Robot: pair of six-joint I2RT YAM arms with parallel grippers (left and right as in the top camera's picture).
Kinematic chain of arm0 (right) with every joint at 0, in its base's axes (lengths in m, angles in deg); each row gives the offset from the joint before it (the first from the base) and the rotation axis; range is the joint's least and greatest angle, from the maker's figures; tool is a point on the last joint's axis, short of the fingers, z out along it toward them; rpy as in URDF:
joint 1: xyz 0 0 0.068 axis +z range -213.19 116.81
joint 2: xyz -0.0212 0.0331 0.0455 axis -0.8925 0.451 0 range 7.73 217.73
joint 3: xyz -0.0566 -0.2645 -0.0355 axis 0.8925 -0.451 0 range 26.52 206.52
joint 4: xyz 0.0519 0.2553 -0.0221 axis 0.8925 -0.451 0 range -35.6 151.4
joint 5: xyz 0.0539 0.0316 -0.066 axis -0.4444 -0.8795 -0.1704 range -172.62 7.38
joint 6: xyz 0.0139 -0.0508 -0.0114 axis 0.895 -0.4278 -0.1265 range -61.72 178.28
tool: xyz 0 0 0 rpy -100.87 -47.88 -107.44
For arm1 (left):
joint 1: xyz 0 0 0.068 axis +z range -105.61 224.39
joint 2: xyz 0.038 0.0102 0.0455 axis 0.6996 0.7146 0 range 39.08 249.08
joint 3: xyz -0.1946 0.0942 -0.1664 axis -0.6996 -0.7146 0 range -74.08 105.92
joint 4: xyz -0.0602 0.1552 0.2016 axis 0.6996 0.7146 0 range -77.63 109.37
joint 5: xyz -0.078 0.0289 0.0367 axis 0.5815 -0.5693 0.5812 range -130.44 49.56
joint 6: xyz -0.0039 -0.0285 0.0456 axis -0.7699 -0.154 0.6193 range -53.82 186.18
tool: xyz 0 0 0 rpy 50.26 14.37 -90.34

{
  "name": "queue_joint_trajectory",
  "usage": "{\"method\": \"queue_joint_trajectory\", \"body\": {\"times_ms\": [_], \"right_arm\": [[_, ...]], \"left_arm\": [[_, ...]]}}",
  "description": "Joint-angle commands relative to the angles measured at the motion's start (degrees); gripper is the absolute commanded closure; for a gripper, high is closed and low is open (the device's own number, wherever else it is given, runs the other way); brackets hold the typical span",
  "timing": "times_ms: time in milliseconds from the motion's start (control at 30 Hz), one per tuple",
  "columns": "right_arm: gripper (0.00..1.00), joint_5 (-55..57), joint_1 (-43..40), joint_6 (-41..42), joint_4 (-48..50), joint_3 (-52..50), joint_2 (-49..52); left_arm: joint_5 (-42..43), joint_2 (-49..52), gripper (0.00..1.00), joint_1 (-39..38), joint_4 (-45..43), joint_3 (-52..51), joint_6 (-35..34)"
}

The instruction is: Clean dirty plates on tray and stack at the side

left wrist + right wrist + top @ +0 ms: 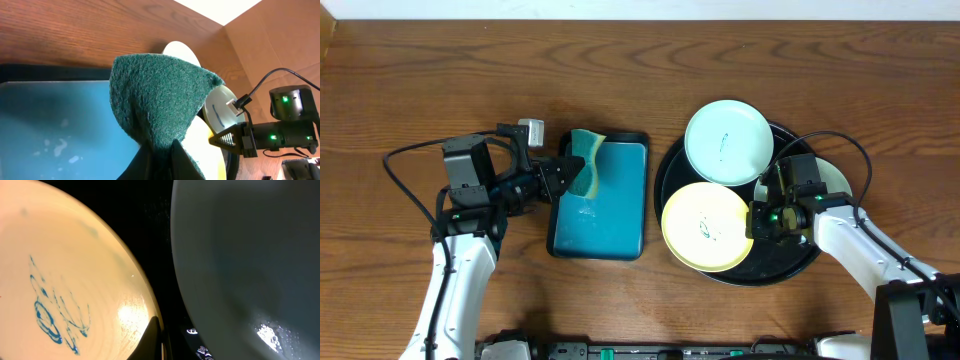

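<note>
Overhead: logged three plates on the tray [775, 270], itself on the right half of the table [420, 80]. Placed the mint plate [725, 140] at the tray's far edge, the yellow plate [705, 228] at its near-left edge, and the third plate [835, 180] at its right edge, mostly hidden under the right arm. Noted blue smears on the yellow plate and a faint mark on the mint one; could not read the third plate's surface. Saw none stacked off the tray yet.

Found the left gripper [570, 178] clamped on the sponge [587, 165] over the left edge of the teal tray [610, 215]. Left wrist view confirmed it, with green scouring cloth bunched up out of the pinched jaws.

Found the right gripper [760, 218] at the yellow plate's right rim with its jaws together. In the right wrist view, saw the tips meet at that rim, beside the gap to the third plate. Could not tell whether any rim was pinched between them.

Judged the plates light, stiff, shallow plastic, glossy and so slippery, and likely to skate on the shiny tray under a wipe. Judged the raised rim the only real hold, best pinched across the edge at a free side away from the neighbouring plates. Judged the sponge soft and squashy, fine to grip anywhere.
</note>
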Motion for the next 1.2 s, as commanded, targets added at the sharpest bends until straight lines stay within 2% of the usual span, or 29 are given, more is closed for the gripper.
{"method": "queue_joint_trajectory", "body": {"times_ms": [0,1033,1100,1167], "right_arm": [[0.99,2.0,0.1,0.8,-0.3,0.7,0.4],[0.99,2.1,0.1,0.8,-0.3,0.7,0.4],[0.99,2.1,0.1,0.8,-0.1,0.7,0.4],[0.99,2.1,0.1,0.8,-0.1,0.7,0.4]], "left_arm": [[2.0,-0.3,0.93,0.2,-0.5,-0.4,1.4],[2.0,0.8,0.92,0.2,-0.1,-0.4,1.3],[-0.3,1.9,0.92,0.0,0.7,-0.4,0.1],[-6.2,3.0,0.93,-0.8,2.2,-0.4,-2.7]]}}
